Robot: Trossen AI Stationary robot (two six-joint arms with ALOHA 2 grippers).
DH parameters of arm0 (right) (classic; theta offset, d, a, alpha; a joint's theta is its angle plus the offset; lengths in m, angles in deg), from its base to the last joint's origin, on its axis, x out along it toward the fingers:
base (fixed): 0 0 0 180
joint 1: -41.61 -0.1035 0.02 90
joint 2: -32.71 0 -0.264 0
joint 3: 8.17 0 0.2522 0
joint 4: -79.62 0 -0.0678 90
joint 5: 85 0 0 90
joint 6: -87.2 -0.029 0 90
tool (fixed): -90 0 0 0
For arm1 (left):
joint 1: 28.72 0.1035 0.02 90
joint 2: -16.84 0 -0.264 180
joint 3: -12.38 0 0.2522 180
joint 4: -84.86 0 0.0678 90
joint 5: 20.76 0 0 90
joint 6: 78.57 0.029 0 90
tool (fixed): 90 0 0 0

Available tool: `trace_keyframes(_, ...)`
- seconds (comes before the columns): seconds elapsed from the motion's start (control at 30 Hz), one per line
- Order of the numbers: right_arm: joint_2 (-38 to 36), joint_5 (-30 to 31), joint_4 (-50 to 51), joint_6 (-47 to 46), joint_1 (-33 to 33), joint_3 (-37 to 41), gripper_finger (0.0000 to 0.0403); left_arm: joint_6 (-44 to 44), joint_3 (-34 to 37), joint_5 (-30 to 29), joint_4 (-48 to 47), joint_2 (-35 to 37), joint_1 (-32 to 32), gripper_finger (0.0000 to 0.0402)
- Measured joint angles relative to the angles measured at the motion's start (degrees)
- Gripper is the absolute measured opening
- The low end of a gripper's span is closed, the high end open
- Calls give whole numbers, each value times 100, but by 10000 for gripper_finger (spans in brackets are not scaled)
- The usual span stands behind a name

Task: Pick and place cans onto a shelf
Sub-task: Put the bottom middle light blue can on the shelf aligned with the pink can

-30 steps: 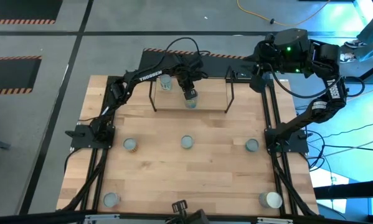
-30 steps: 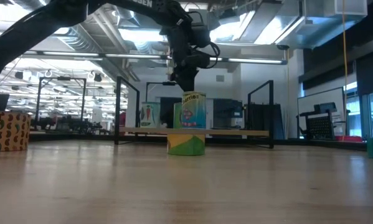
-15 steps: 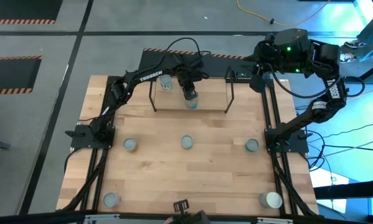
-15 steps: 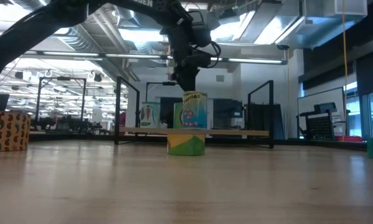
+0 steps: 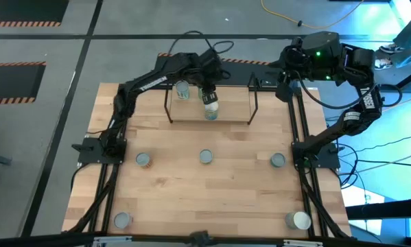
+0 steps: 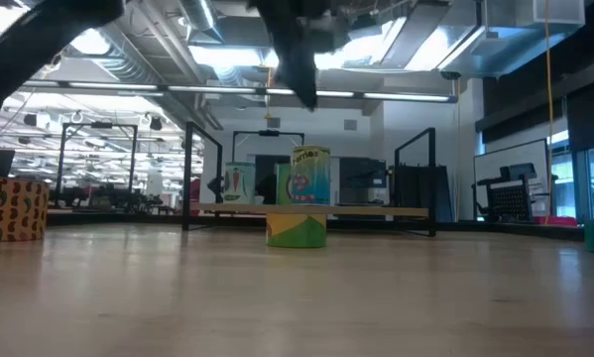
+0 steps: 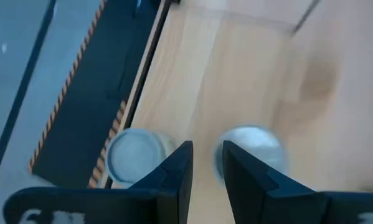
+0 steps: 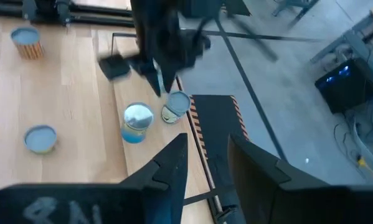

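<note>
Wooden table (image 5: 226,192), five cans (image 5: 205,157) before shelf (image 5: 232,113)

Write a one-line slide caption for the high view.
Left gripper hangs open above three cans on the shelf; five cans wait on the table.

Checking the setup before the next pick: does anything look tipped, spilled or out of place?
Nothing stands out. Three small round-topped cans stand upright on the low wooden wire-framed shelf; the rest stand upright on the table.
</note>
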Motion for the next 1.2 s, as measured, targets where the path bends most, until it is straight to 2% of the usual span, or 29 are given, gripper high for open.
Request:
trace_keyframes(0.23, 180, -48, 1, -18, 1, -1, 117, -382, -3, 143, -303, 947, -514, 80)
trace_keyframes(0.5, 912, -1075, 69, 734, 0, 0, 117, -1155, -7, -254, -567, 2041, -1042, 80)
trace_keyframes(0.6, 1231, -1314, 121, 1132, 0, 2, 117, -1244, -7, -510, -769, 2371, -1192, 80)
trace_keyframes(0.73, 1686, -1528, 143, 1198, 0, 2, 117, -1392, -7, -638, -924, 2726, -1265, 80)
trace_keyframes(1.2, 3177, -1545, 210, 1875, 0, 2, 117, -1519, -5, -748, -1012, 3471, -1256, 80)
